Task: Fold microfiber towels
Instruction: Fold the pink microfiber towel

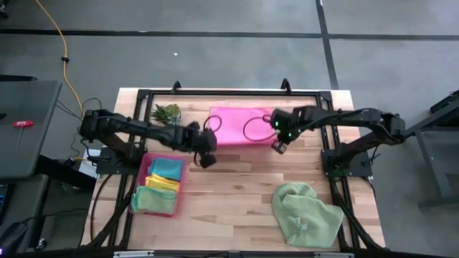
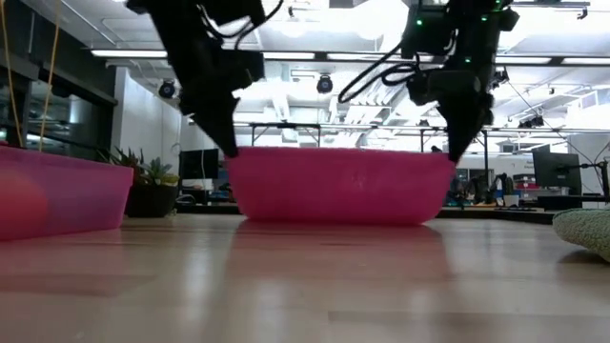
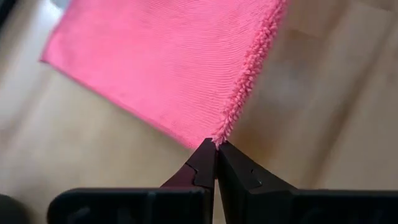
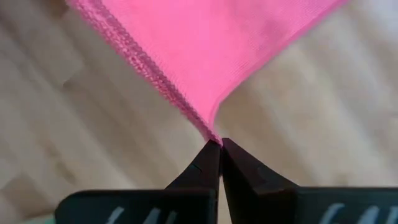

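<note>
Hot pink towel (image 1: 240, 126) spread at the far middle of the wooden surface (image 1: 237, 193), near edge lifted; left gripper (image 3: 216, 148) fingers clamped on 1 near corner; right gripper (image 4: 216, 144) fingers clamped on the other; pale green towel (image 1: 306, 213) crumpled near right; translucent pink tray (image 1: 181, 188) of folded towels left.

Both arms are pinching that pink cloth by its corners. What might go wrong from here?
Each tool, left and right, grips only the very tip of a corner of the hot pink towel, so a corner could slip free. The towel sags to the table between them; dragging might bunch it and spoil the fold.
</note>
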### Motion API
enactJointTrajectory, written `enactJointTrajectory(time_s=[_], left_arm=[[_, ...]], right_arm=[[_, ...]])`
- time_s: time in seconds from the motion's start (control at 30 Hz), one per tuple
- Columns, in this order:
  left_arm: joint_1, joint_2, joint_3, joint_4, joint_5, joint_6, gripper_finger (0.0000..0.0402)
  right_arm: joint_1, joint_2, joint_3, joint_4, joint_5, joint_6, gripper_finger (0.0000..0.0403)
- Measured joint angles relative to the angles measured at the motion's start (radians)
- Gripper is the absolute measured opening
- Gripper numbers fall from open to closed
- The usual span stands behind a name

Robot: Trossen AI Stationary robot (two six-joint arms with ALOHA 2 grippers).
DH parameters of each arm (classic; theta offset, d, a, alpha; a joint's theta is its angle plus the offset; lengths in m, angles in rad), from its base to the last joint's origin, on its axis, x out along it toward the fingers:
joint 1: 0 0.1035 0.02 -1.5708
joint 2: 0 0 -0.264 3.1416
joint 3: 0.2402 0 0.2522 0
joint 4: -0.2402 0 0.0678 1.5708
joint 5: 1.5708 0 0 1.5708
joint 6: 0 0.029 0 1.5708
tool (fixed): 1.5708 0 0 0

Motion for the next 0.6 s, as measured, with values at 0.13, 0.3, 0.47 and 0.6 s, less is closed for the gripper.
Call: enactJointTrajectory(time_s=[0.13, 0.3, 0.47, 0.6], left_arm=[[-0.12, 0.0, -0.028, 0.013, 0.004, -0.173, 0.0], [-0.252, 0.0, -0.039, 0.02, 0.015, -0.349, 0.0], [-0.341, 0.0, -0.04, 0.02, 0.058, -0.468, 0.0], [-0.363, 0.0, -0.04, 0.009, 0.063, -0.476, 0.0]], right_arm=[[0.114, 0.0, -0.057, 0.053, -0.063, 0.12, 0.0], [0.264, 0.0, -0.076, 0.079, -0.089, 0.257, 0.0], [0.373, 0.0, -0.076, 0.116, -0.191, 0.365, 0.0], [0.395, 0.0, -0.076, 0.142, -0.186, 0.376, 0.0]])
